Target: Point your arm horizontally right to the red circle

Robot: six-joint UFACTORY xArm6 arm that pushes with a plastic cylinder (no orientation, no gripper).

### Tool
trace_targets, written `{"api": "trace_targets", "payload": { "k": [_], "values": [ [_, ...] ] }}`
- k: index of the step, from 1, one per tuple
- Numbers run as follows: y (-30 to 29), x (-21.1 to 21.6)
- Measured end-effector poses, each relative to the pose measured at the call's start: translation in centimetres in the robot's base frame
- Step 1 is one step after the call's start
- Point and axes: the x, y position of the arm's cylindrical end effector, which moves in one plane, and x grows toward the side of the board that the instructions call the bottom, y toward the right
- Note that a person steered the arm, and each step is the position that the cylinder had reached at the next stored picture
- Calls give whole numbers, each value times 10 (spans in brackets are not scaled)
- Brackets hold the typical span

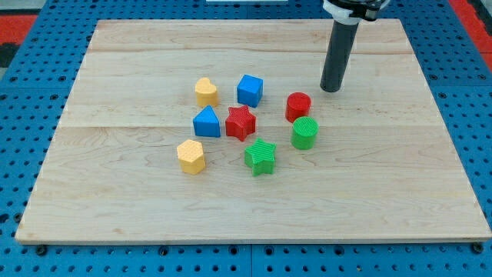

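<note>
Wooden surface (115,215), pale planks, resting on a blue perforated base (23,154); its nearest strip along the view's bottom edge carries nothing. First items going away from that edge: a yellow hexagonal block (191,156) and a green star (260,157), side by side with a gap between them. Next: a green cylinder (304,133) to the view's right, a red star (241,122) in the middle, and a blue block with a peaked top (206,122) just left of the star, nearly touching it. Task item: the red circle (298,106), a short ribbed red cylinder, standing upright just behind the green cylinder and well right of the red star; open board lies to its right as far as the surface's right edge. Farther back: a blue cube (250,89) and a yellow heart-shaped block (205,91). The tool is a straight dark rod with no jaws to part or close; the tip (330,89) rests on the board just beyond the red circle, up and to its right, not touching it. Behind the rod, the far planks are bare to the top edge.
</note>
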Motion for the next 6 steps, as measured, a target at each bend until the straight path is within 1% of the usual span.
{"api": "trace_targets", "payload": {
  "k": [2, 3, 4, 5, 6],
  "values": [
    [1, 0],
    [11, 0],
    [38, 3],
    [62, 33],
    [33, 56]
  ]
}}
